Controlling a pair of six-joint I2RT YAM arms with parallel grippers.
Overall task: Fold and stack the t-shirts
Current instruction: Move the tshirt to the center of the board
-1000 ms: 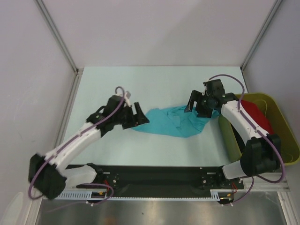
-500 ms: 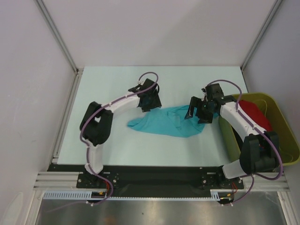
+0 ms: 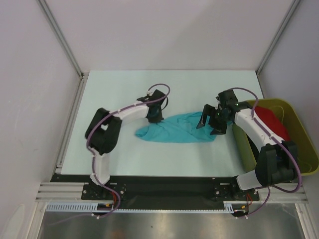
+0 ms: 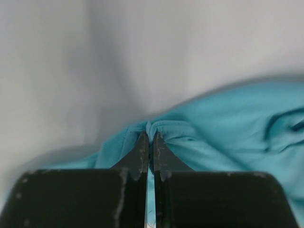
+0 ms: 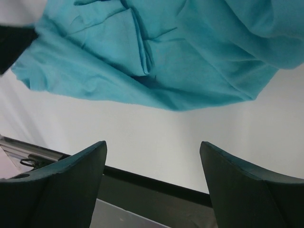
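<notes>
A turquoise t-shirt (image 3: 177, 129) lies crumpled in the middle of the pale table. My left gripper (image 3: 155, 118) is shut on a pinch of its upper left edge; in the left wrist view the fingers (image 4: 142, 152) squeeze a fold of the turquoise cloth (image 4: 228, 137). My right gripper (image 3: 210, 123) hovers open over the shirt's right end, nothing between its fingers (image 5: 71, 175). In the right wrist view the turquoise t-shirt (image 5: 156, 52) spreads across the top. A red t-shirt (image 3: 271, 122) lies in the tub at the right.
An olive-green plastic tub (image 3: 299, 144) stands at the right edge of the table, beside the right arm. Metal frame posts (image 3: 65, 45) rise at the back corners, with pale walls behind. The black base rail (image 3: 164, 186) runs along the near edge.
The left gripper has closed on the shirt's upper left edge after coming down. The right gripper has drifted slightly down over the shirt's right end, still open.
</notes>
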